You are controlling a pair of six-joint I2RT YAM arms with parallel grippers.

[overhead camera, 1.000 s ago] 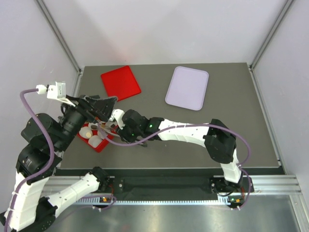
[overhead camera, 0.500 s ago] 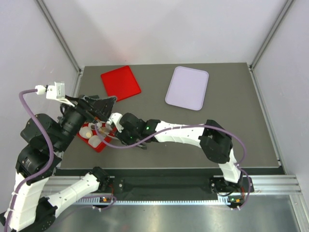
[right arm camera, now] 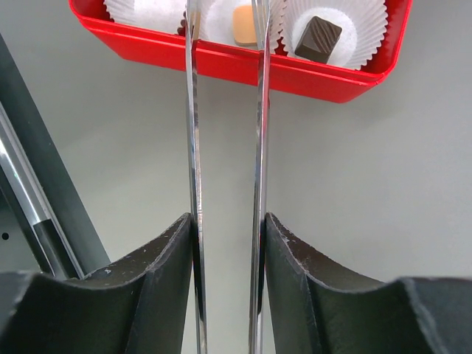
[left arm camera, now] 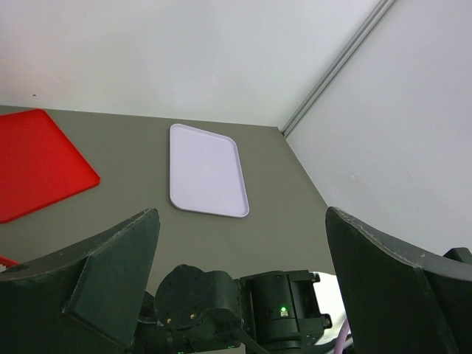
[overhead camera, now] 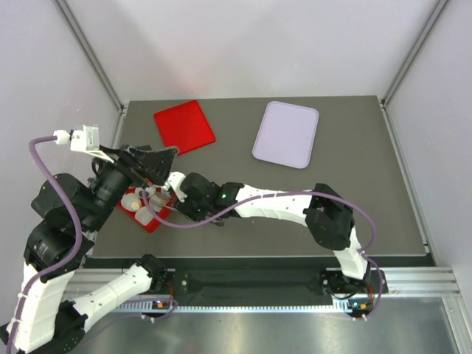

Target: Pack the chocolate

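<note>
My right gripper (right arm camera: 227, 221) is shut on metal tweezers (right arm camera: 193, 147), whose two arms reach over the red box (right arm camera: 243, 66). A tan chocolate (right arm camera: 245, 23) lies in a white paper cup between the tweezer arms; the tips are cut off by the frame edge. A dark square chocolate (right arm camera: 317, 38) sits in the cup to its right. In the top view the box (overhead camera: 151, 220) lies at the front left, with the right gripper (overhead camera: 177, 193) beside it. My left gripper (left arm camera: 243, 243) is open and empty, raised above the box's back edge.
The flat red lid (overhead camera: 184, 125) lies at the back left and also shows in the left wrist view (left arm camera: 33, 158). A lilac tray (overhead camera: 286, 134) lies at the back middle, seen too in the left wrist view (left arm camera: 206, 171). The right arm stretches across the table's front.
The right arm has barely moved, keeping the tweezers to the red box. The left arm has not moved.
</note>
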